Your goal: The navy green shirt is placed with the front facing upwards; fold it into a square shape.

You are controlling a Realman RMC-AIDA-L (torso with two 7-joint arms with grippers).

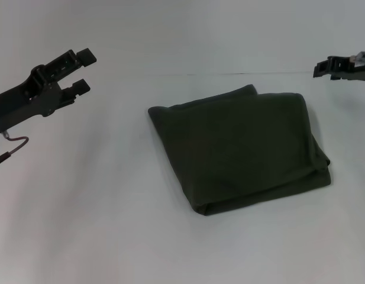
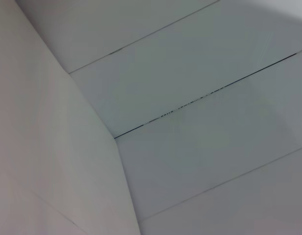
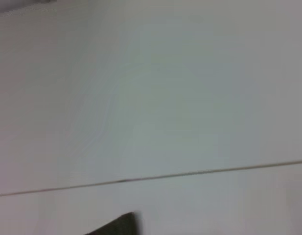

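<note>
Folded navy green shirt (image 1: 241,148) lies square-ish on white table (image 1: 81,225). My left gripper (image 1: 80,72) hovers open, empty, well left; right gripper (image 1: 336,66) far right, jaws half open.

- You have a plain white tabletop (image 1: 81,225) filling the head view, ending at a far edge where a thin dark line runs across.
- On it you see only the navy green shirt (image 1: 241,148), folded into a roughly square bundle, lying a little right of centre and turned slightly askew.
- Its layered open edges show along the near and right sides; no print is visible on top.
- In the right wrist view, a dark corner of the shirt pokes in at the edge.
</note>
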